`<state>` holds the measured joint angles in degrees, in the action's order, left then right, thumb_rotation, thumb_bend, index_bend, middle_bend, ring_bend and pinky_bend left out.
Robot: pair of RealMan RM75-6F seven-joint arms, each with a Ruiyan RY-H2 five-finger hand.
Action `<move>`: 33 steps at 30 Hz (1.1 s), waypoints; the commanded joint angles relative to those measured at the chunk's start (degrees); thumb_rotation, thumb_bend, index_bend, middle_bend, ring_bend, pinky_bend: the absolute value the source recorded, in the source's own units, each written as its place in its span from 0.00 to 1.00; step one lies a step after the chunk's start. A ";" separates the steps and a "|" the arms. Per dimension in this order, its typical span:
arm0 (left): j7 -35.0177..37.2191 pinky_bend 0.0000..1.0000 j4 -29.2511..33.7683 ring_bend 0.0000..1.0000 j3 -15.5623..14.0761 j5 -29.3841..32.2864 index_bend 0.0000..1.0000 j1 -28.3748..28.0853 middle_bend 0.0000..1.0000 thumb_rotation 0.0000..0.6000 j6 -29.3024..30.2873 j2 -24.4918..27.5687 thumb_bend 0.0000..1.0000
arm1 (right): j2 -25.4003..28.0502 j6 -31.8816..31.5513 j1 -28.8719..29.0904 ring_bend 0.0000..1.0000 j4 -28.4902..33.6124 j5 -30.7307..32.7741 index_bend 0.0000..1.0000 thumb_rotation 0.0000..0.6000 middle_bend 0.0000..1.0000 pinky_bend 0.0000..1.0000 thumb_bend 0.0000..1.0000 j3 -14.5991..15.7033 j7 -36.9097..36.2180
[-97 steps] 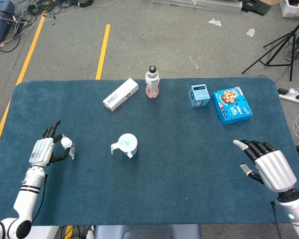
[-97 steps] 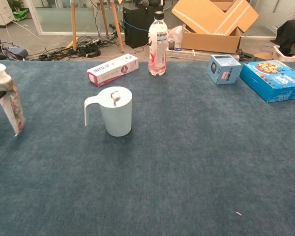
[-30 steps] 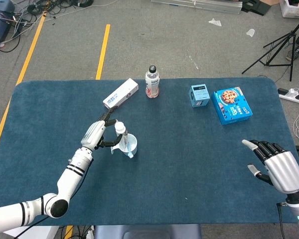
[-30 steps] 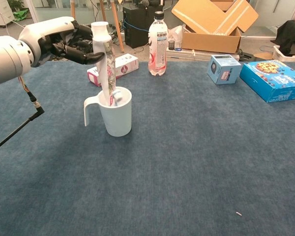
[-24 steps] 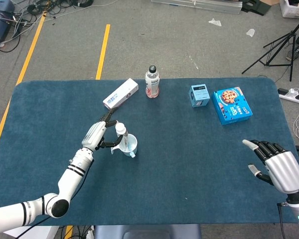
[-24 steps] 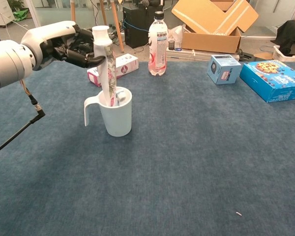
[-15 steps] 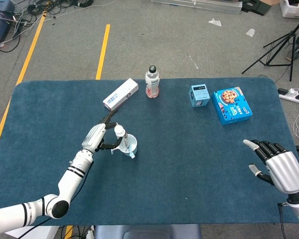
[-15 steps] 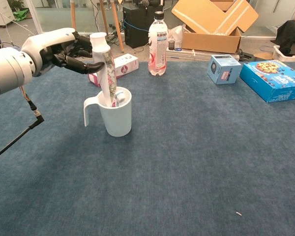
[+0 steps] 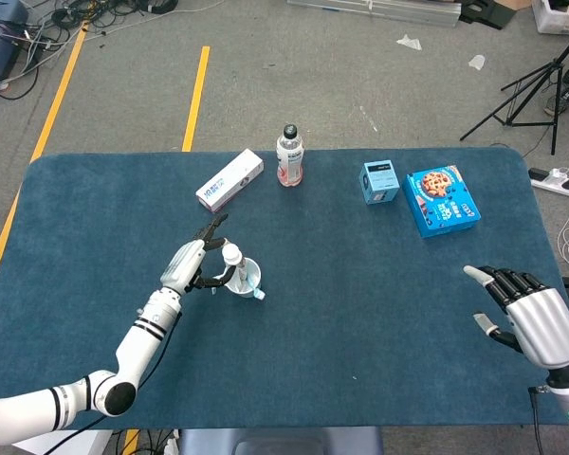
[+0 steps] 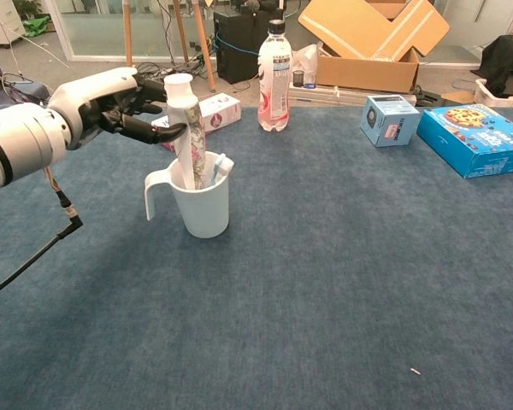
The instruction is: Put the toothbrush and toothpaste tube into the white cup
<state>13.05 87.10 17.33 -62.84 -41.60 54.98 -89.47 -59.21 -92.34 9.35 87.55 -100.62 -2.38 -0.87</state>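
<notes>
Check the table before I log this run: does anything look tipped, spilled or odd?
Nothing stands out. The cup stands upright with the tube leaning in it, cap up, beside the toothbrush; the left hand is at the tube. The bottle stands upright and the boxes sit flat.

Since three seconds back, the left robot hand has carried the toothpaste tube from the surface's left edge to the white cup; the tube now stands inside, cap up. The toothbrush head now pokes above the rim.
</notes>
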 commanded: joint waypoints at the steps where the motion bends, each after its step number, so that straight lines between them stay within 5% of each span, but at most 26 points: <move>1: 0.36 0.00 -0.48 0.00 -0.15 -0.28 0.62 -0.02 0.00 1.00 -0.21 -0.44 0.50 | -0.02 -0.07 -0.04 0.34 -0.11 0.01 0.25 1.00 0.32 0.47 0.20 0.00 -0.10; 33: 0.49 0.00 -6.15 0.00 -0.44 0.63 0.50 -1.59 0.00 1.00 -4.50 -4.31 0.50 | -0.10 -0.82 -0.35 0.34 -1.64 0.16 0.25 1.00 0.32 0.47 0.20 0.04 -2.10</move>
<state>13.56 80.97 16.87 -62.23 -43.16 50.50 -93.75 -59.31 -93.16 9.00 85.91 -100.46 -2.34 -2.98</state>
